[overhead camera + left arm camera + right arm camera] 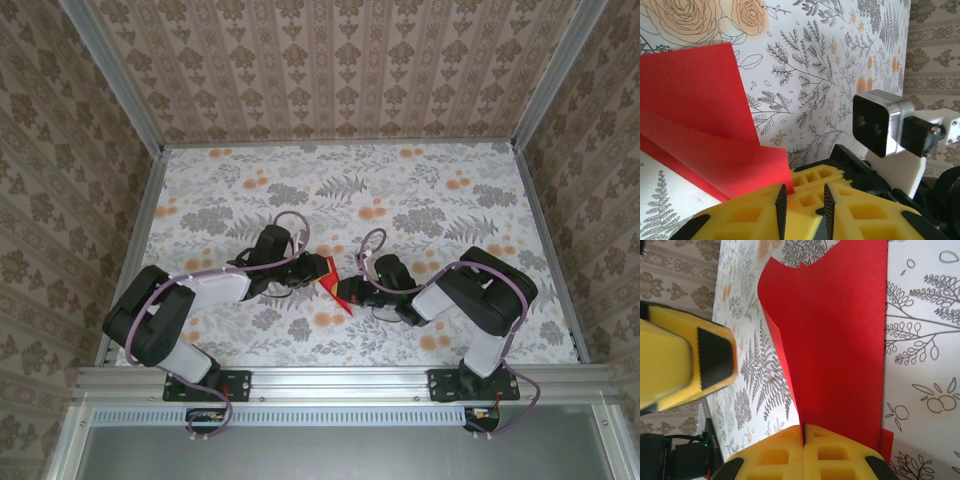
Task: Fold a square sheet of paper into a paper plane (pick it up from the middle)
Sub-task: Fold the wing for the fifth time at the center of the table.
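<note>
Left tool (pixel 804 199): jaws a narrow gap apart, nothing gripped; low over the table (pixel 420 200), just beside the raised flap of the paper.
Risk at left tool: closing on air, or on a bare corner only, if the flap lies outside the gap; crumpling the flap rather than creasing it if pressed down askew.
Paper (pixel 835 340): red and partly folded, one layer lifted off the table and bowed; between the two tools, near the middle of the table.
Risk at paper: a crooked crease if the bowed layer shifts under pressure; a tear if pulled two ways at once.
Right tool (pixel 803 432): clamped shut on the paper's edge, a thin line of red caught between the pads.
Risk at right tool: the thin sheet slipping out of so shallow a pinch; a knock against the left tool, so close alongside.
</note>
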You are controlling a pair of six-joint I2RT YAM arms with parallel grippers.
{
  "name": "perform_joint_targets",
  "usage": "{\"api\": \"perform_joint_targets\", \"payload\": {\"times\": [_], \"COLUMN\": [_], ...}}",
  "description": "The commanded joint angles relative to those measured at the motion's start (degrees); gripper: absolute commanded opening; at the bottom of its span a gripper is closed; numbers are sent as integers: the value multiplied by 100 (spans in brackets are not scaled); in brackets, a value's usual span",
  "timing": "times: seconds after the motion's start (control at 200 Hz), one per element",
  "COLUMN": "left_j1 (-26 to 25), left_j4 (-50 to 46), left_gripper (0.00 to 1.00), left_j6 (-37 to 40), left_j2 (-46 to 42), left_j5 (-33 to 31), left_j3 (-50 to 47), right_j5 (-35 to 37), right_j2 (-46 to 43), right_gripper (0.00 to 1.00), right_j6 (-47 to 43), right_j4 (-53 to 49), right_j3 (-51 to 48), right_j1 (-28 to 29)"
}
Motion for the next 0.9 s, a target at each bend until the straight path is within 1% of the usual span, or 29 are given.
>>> {"api": "perform_joint_targets", "payload": {"times": [0.0,0.27,0.555,0.895], "left_j1": [-43,-59,-59,-58], "left_j4": [195,363,526,436], "left_gripper": [27,24,21,18], "left_j6": [169,196,177,223], "left_j2": [140,348,632,850], "left_j5": [95,138,194,114], "left_j3": [-89,-111,-119,-84], "right_j5": [-142,-365,-421,-488], "right_j2": [76,155,334,519], "right_gripper": [0,0,0,0], "right_j6": [312,668,766,763], "right_j4": [201,57,-209,-312], "right_j3": [-58,5,119,171], "right_j1": [-88,-179,-216,-234]}}
